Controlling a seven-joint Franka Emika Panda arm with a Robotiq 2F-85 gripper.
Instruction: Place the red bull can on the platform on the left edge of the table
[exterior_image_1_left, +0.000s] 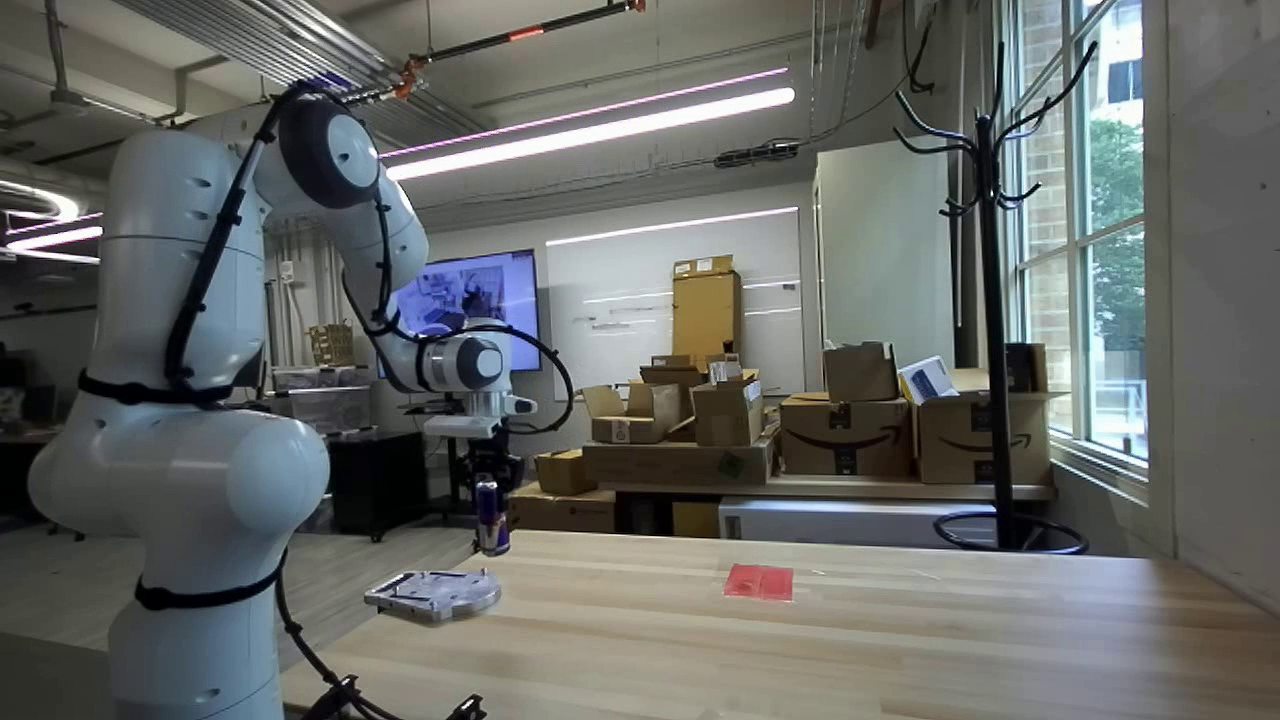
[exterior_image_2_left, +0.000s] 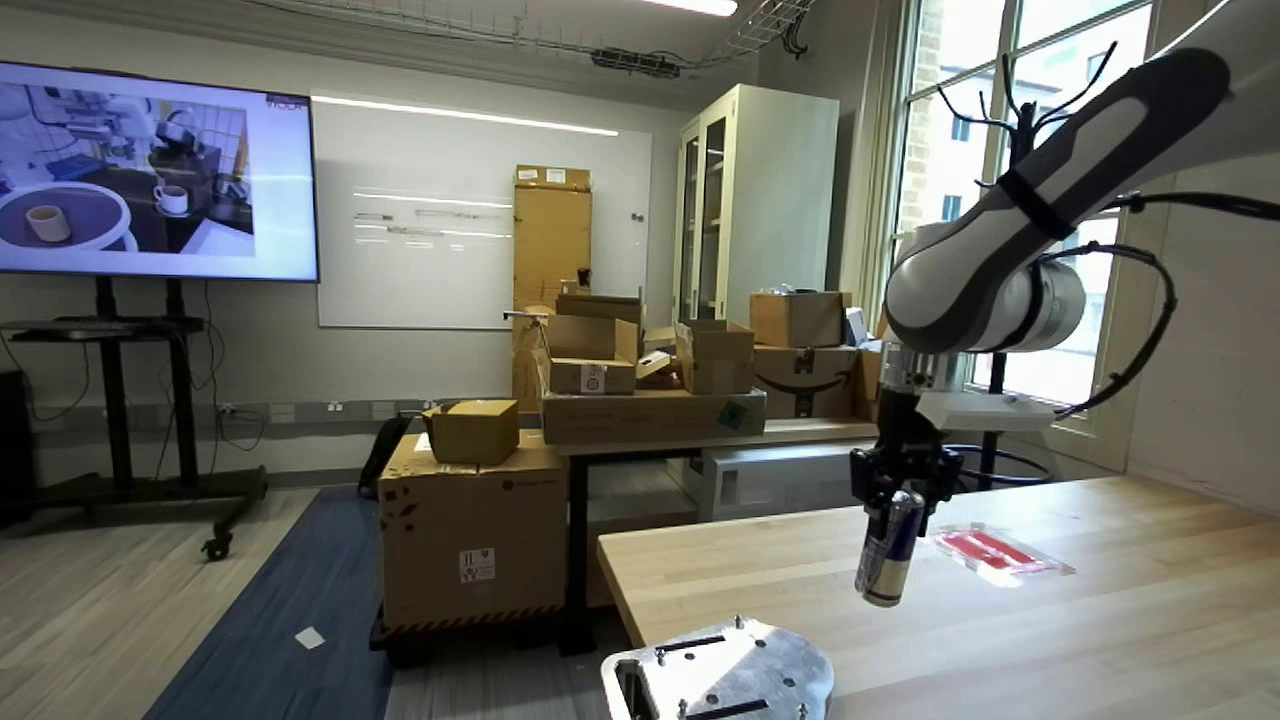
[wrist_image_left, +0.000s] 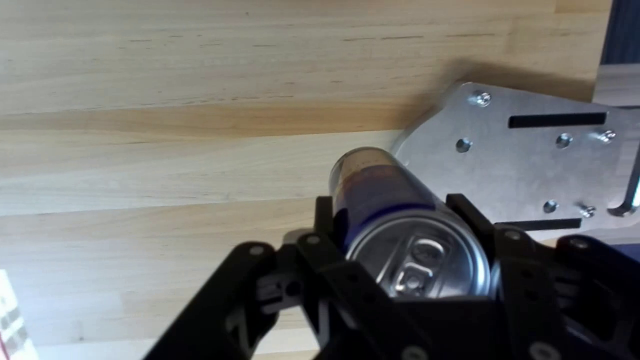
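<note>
The claw (wrist_image_left: 395, 215) holds the red bull can (exterior_image_2_left: 889, 555) between its two fingers (wrist_image_left: 324, 216); the can's lower end hangs below the claw and appears clear of the table (wrist_image_left: 165, 165). The platform (wrist_image_left: 505, 170) lies lower than the claw and to one side of it, so the can seems not yet over it. If the release comes too early, I think the can would land half on the rounded border and tip. In an exterior view it leans somewhat; lowered like this, its bottom rim would touch first and it could rock over. The raised screws (wrist_image_left: 482, 98) could also make it stand uneven. The can is slim and dark blue, with a silvery lower part; its silver lid (wrist_image_left: 425, 250), with pull tab, faces up into the claw, and I notice no dent.
</note>
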